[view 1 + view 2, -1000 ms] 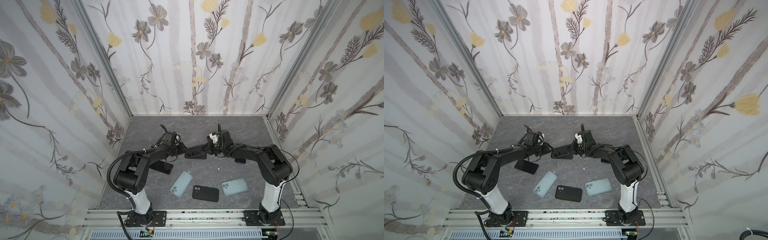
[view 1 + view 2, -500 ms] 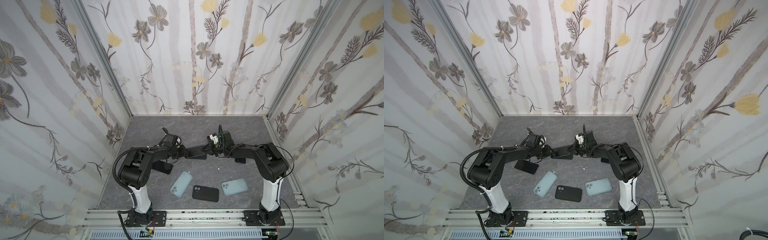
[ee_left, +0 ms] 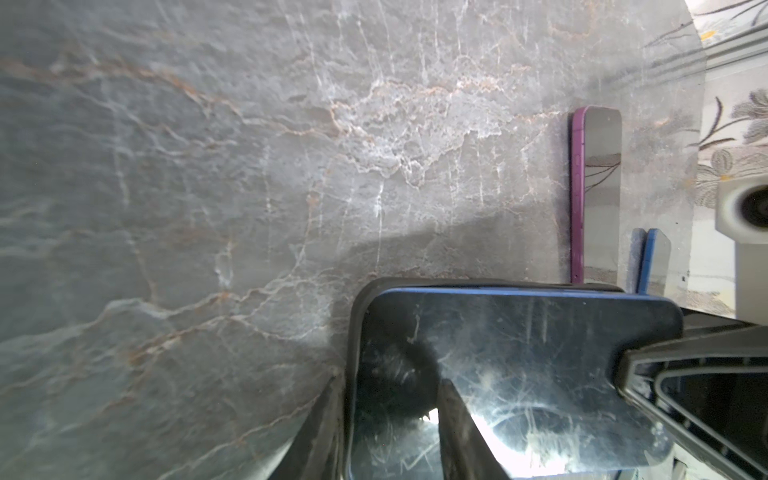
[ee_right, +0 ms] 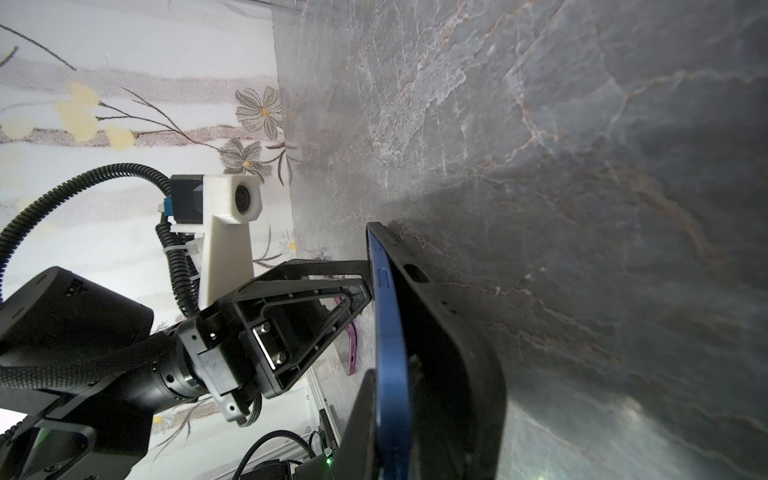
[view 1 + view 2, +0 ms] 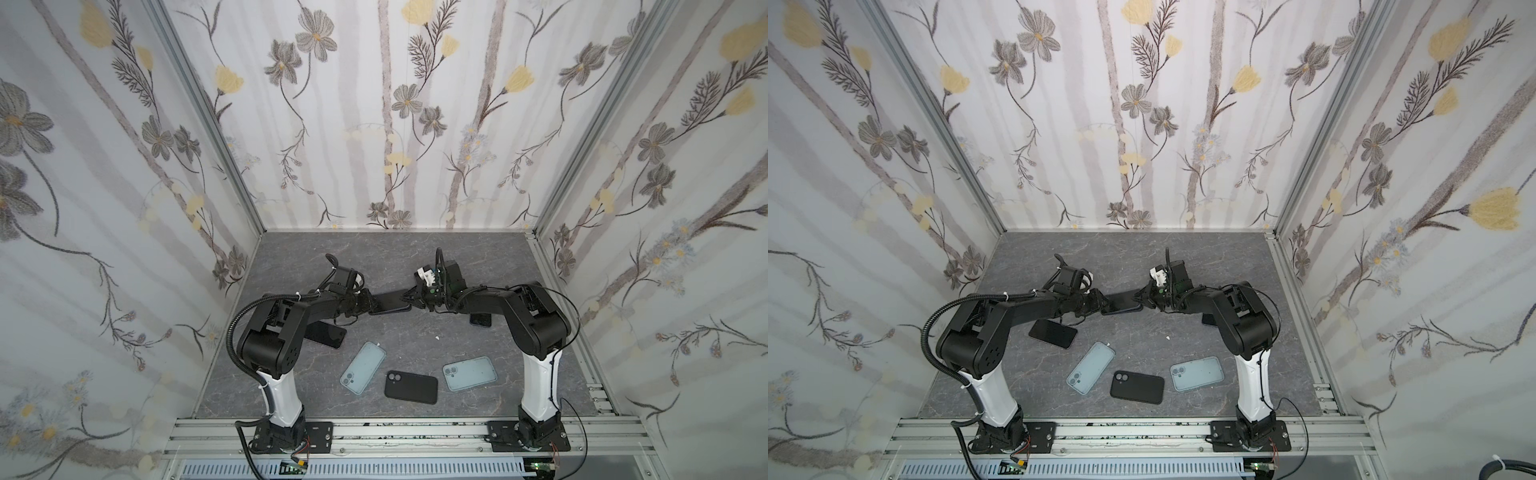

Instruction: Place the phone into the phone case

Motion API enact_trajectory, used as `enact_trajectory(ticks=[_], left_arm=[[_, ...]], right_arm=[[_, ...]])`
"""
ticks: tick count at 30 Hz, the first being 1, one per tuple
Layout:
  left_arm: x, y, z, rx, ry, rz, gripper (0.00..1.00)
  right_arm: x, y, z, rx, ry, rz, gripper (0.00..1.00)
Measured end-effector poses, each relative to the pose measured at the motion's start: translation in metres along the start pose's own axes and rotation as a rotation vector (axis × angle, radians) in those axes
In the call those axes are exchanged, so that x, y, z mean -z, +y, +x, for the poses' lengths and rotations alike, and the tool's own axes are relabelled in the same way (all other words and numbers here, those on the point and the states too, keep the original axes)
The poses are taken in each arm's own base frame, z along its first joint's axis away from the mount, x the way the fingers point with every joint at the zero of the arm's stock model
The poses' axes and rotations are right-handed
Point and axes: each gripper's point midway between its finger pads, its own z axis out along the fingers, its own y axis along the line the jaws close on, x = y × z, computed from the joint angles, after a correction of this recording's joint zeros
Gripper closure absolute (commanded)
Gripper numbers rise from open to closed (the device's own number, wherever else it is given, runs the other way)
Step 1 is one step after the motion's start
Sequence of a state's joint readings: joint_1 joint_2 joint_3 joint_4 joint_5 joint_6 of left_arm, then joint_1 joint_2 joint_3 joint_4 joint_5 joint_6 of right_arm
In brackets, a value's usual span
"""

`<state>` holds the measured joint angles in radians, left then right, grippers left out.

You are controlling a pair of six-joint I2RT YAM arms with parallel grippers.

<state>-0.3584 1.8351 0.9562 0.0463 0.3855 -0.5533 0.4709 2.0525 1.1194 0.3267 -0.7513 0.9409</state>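
Currently the blue phone (image 3: 519,374) sits only partly in the black case (image 4: 449,353), one long rim proud, both held over the counter (image 5: 374,257). Left claw (image 5: 371,303), part open, straddles the phone's end; right claw (image 5: 410,298), closed tight, pinches phone and case together. Pressing that rim home appears outstanding.

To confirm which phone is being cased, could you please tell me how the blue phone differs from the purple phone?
The blue phone sits against a black case; the purple phone is bare. The right fingers grip the blue phone; the purple phone lies untouched on the table. The blue phone's screen is smudged; the purple phone's looks clean. Both have dark, glossy screens.
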Motion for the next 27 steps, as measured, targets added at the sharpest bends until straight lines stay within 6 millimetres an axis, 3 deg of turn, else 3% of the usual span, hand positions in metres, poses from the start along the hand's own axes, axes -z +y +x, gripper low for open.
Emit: enact_trajectory(ticks=[21,27], left_arm=[[-0.003,0.006,-0.009,-0.105,0.012,-0.093,0.65],[-0.005,0.008,-0.017,-0.122,0.005,-0.124,0.67]], right_arm=[[-0.009,-0.012,-0.002,0.028,0.047,0.015,1.0],[-0.008,-0.009,-0.004,0.052,0.049,0.053,0.86]])
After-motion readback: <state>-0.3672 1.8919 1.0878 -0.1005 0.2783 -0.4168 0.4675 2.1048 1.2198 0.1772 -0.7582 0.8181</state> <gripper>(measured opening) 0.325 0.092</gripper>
